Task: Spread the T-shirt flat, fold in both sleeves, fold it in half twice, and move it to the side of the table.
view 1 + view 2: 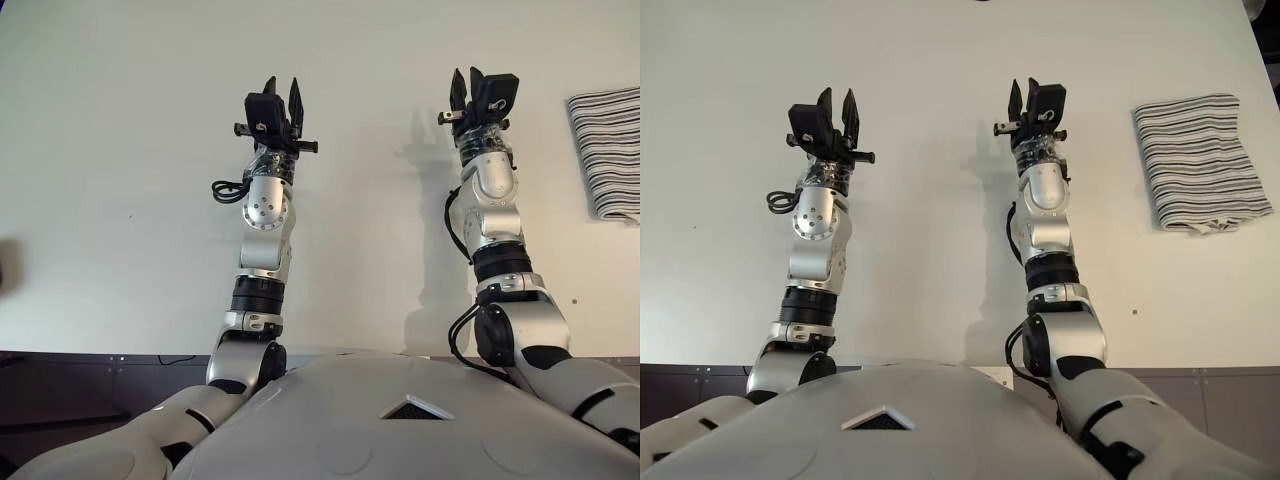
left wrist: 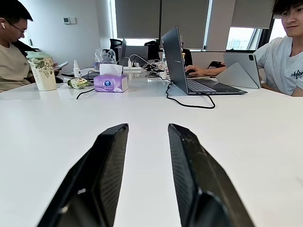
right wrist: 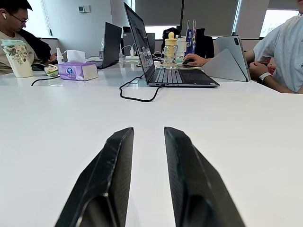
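T-shirt (image 1: 1198, 160) folded (striped) on surface (image 1: 940, 60), well right of right tool (image 1: 1024, 98) | right tool, left tool (image 1: 837, 108): narrowly parted, empty

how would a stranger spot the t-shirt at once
Start at the wide white table. On its right side, past the right gripper, lies the T-shirt, folded into a compact rectangle. It is the only cloth there, with thin dark and light stripes.
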Action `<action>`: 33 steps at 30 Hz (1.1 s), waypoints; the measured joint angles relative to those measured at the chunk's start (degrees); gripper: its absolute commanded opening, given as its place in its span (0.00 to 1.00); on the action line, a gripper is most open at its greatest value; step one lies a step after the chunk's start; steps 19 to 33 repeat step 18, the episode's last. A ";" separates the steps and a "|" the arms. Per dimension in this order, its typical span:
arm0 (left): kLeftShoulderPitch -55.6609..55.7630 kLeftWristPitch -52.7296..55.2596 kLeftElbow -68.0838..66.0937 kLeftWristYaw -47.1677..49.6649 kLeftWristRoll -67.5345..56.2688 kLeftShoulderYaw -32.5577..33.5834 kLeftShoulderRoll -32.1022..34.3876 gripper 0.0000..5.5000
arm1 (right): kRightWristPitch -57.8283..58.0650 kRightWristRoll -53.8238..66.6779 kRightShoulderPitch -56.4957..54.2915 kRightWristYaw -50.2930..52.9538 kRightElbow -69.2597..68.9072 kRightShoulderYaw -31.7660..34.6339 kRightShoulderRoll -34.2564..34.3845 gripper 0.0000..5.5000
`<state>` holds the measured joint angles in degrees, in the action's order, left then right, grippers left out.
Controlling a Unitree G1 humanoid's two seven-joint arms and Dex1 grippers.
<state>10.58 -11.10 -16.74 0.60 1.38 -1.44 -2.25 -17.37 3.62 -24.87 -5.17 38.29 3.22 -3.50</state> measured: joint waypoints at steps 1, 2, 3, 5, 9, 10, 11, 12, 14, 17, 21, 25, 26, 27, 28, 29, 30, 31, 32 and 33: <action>0.59 -0.17 -0.43 0.01 0.00 0.02 -0.06 0.28 | -0.07 -0.01 -0.43 -0.02 0.13 0.07 -0.02 0.21; 1.20 -0.31 -0.47 0.06 0.00 0.05 -0.13 0.28 | -0.12 -0.02 -0.60 -0.10 0.15 0.12 -0.02 0.21; 1.69 -0.43 -0.47 0.16 0.00 0.07 -0.18 0.28 | -0.14 -0.03 -0.61 -0.15 0.16 0.15 -0.02 0.21; 1.96 -0.44 -0.45 0.33 0.00 0.06 -0.37 0.28 | -0.14 -0.05 -0.61 -0.32 0.17 0.20 -0.03 0.21; 1.92 -0.44 -0.36 0.35 0.07 -0.28 -0.62 0.28 | -0.12 -0.05 -0.56 -0.45 -0.63 0.19 -0.02 0.21; 1.91 -0.44 -0.35 0.35 0.09 -0.35 -0.61 0.28 | -0.12 -0.05 -0.49 -0.49 -0.99 0.19 -0.02 0.21; 1.91 -0.43 -0.33 0.35 0.09 -0.39 -0.60 0.28 | -0.12 -0.06 -0.28 -0.56 -1.46 0.17 -0.02 0.21; 1.91 -0.42 -0.26 0.35 0.07 -0.37 -0.59 0.28 | -0.12 -0.06 0.00 -0.59 -1.82 0.17 -0.03 0.21; 1.91 -0.38 0.25 0.33 0.03 -0.38 -0.55 0.28 | -0.11 -0.12 0.71 -0.60 -1.92 0.16 -0.03 0.21; 1.69 -0.37 0.36 0.28 0.07 -0.42 -0.41 0.28 | -0.05 -0.17 0.96 -0.78 -2.01 0.06 -0.01 0.21; 1.35 -0.33 0.39 0.28 0.07 -0.45 -0.40 0.28 | -0.05 -0.18 0.96 -0.89 -2.13 0.04 -0.01 0.21; 1.35 -0.33 0.39 0.28 0.07 -0.45 -0.40 0.28 | -0.05 -0.18 0.96 -0.89 -2.13 0.04 -0.01 0.21; 1.35 -0.33 0.39 0.28 0.07 -0.45 -0.40 0.28 | -0.05 -0.18 0.96 -0.89 -2.13 0.04 -0.01 0.21; 1.35 -0.33 0.39 0.28 0.07 -0.45 -0.40 0.28 | -0.05 -0.18 0.96 -0.89 -2.13 0.04 -0.01 0.21; 1.35 -0.33 0.39 0.28 0.07 -0.45 -0.40 0.28 | -0.05 -0.18 0.96 -0.89 -2.13 0.04 -0.01 0.21; 1.35 -0.33 0.39 0.28 0.07 -0.45 -0.40 0.28 | -0.05 -0.18 0.96 -0.89 -2.13 0.04 -0.01 0.21; 1.35 -0.33 0.39 0.28 0.07 -0.45 -0.40 0.28 | -0.05 -0.18 0.96 -0.89 -2.13 0.04 -0.01 0.21; 1.35 -0.33 0.39 0.28 0.07 -0.45 -0.40 0.28 | -0.05 -0.18 0.96 -0.89 -2.13 0.04 -0.01 0.21; 1.35 -0.33 0.39 0.28 0.07 -0.45 -0.40 0.28 | -0.05 -0.18 0.96 -0.89 -2.13 0.04 -0.01 0.21; 1.35 -0.33 0.39 0.28 0.07 -0.45 -0.40 0.28 | -0.05 -0.18 0.96 -0.89 -2.13 0.04 -0.01 0.21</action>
